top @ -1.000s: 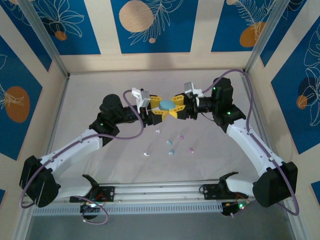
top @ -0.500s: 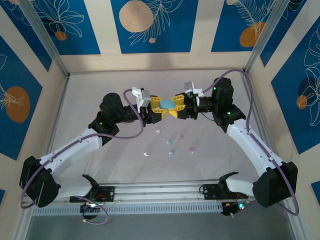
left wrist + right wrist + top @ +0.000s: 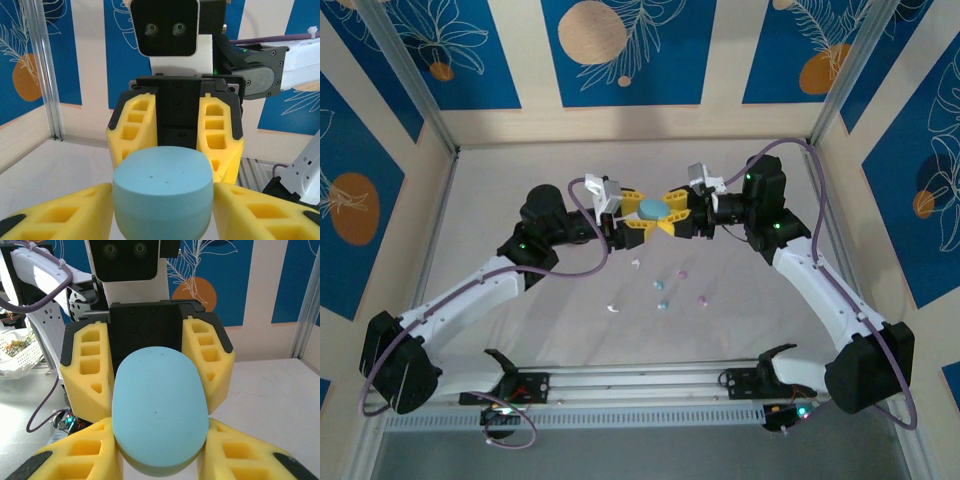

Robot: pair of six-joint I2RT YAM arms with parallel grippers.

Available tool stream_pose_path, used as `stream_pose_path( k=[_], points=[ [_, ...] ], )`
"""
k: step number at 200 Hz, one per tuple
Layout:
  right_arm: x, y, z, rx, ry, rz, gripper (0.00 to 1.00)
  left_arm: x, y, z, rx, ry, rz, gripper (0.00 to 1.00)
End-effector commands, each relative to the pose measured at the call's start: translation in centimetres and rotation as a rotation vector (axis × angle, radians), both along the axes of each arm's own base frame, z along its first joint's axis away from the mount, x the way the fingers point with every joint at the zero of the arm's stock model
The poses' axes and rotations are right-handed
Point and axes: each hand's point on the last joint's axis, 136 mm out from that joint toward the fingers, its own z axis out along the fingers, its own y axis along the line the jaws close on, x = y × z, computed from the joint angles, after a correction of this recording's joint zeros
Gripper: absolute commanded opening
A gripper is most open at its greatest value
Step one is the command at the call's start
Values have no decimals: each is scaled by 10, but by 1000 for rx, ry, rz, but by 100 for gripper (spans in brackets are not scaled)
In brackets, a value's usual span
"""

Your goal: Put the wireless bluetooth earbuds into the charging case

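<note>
Top external: right gripper (image 3: 669,212) clamps the teal charging case (image 3: 651,208) at its three o'clock; left gripper (image 3: 639,213) flanks it, grip unclear. Earbuds (image 3: 661,285), tiny blurs, lie toward six o'clock.

Arms (image 3: 470,292): white shells running between black joints.
Cables (image 3: 272,37): purple cords trailing alongside.
Fingers (image 3: 95,192): yellow blocks showing ribbed pockets.
</note>
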Motion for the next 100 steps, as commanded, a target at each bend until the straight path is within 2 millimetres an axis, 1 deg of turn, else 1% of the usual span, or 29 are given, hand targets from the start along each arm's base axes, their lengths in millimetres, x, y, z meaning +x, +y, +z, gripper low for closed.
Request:
stream_pose_path(
  k=[1, 18, 37, 70, 100],
  points=[
    [0, 1, -2, 2, 15, 4, 33, -6, -2, 11, -1, -27, -43, 59],
    [0, 0, -2, 2, 13, 1, 33, -5, -1, 9, 4, -26, -36, 60],
    [-1, 0, -1, 3, 11, 2, 33, -5, -1, 8, 7, -25, -35, 56],
    [-2, 2, -4, -4, 7, 9, 33, -3, -1, 13, -13, -27, -28, 50],
    [-2, 2, -6, -12, 6, 10, 33, -3, -1, 21, -47, -32, -30, 49]
  ],
)
